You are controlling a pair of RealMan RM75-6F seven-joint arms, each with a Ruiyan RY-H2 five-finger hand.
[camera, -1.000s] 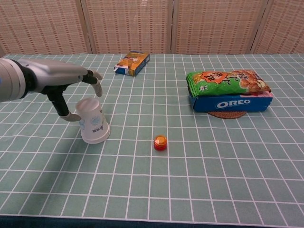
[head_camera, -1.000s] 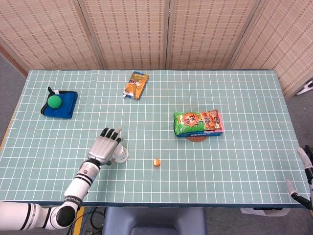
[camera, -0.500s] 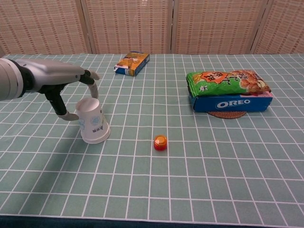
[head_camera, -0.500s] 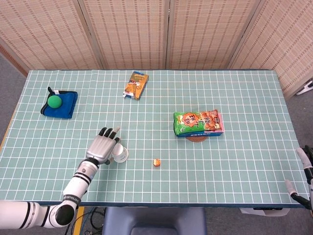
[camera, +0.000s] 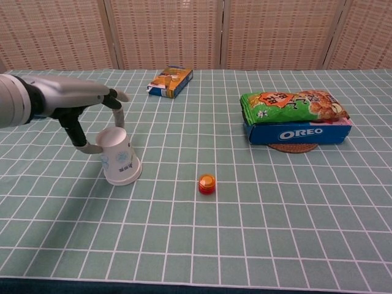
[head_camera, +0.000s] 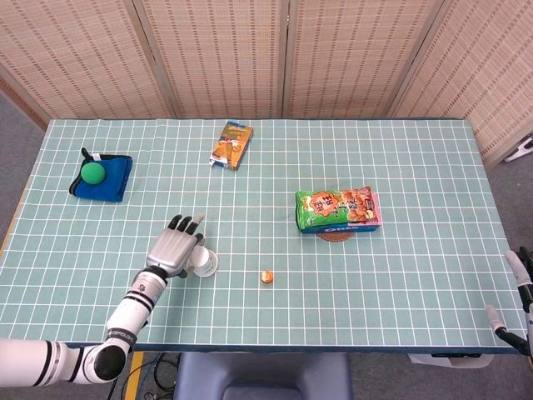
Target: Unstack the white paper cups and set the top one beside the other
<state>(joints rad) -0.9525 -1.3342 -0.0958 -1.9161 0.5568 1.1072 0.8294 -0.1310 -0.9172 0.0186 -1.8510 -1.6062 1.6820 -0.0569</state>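
The white paper cups (camera: 119, 157) stand nested and upside down on the green checked table, left of centre; from above they show as one small white cup (head_camera: 205, 264). My left hand (camera: 92, 113) arches over their top from the left with its fingers spread. Its thumb is at the top's left edge, and I cannot tell whether it touches. The head view puts that left hand (head_camera: 176, 247) just left of the cups, and I cannot tell whether it holds the top one. My right hand (head_camera: 518, 302) shows only at the far right edge, below the table's corner, fingers apart and empty.
A small orange bottle cap (camera: 207, 183) lies right of the cups. Further right, a snack bag lies on an Oreo box (camera: 297, 133) on a round coaster. An orange carton (camera: 170, 81) lies at the back. A blue cloth with a green ball (head_camera: 101, 177) sits far left.
My left hand has drifted a little to the left. The top cup has tipped slightly left with it.
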